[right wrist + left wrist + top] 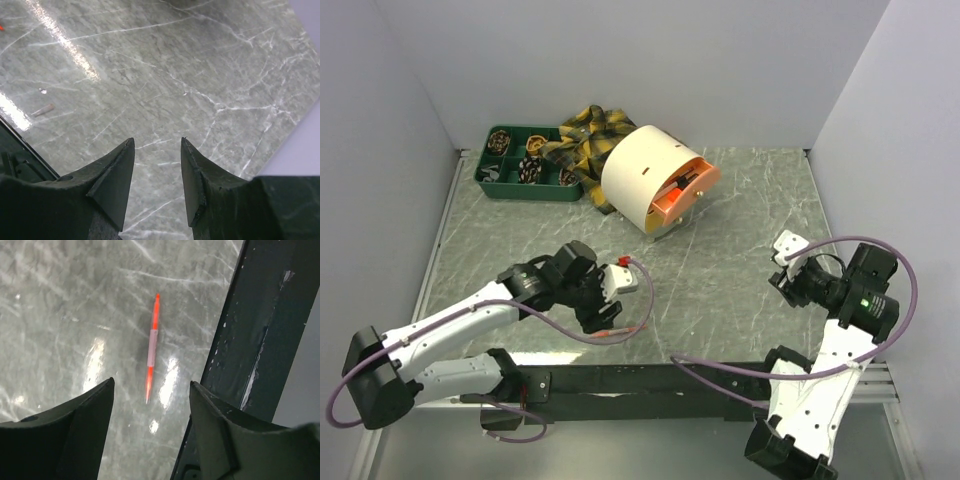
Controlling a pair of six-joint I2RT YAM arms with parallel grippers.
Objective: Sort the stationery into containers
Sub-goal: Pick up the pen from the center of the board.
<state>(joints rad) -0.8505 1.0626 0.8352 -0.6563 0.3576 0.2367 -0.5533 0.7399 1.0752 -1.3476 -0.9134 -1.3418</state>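
Observation:
A thin red pen with a pale middle band (152,347) lies flat on the marble beside the dark front rail. My left gripper (151,385) hovers open just short of its near tip, with nothing between the fingers. From above, the pen (617,333) shows under the left gripper (604,318). My right gripper (157,140) stands open over bare marble at the right side (781,280). The cream drum (640,175) lies on its side at the back, and its orange inner tray (688,190) holds some items. The dark green divided tray (515,185) sits at the back left with items in its compartments.
A yellow-and-black plaid cloth (585,140) lies between the green tray and the drum. The dark rail (260,330) runs along the table's near edge next to the pen. A small brownish piece (42,110) lies on the marble near that rail. Grey walls close in the table.

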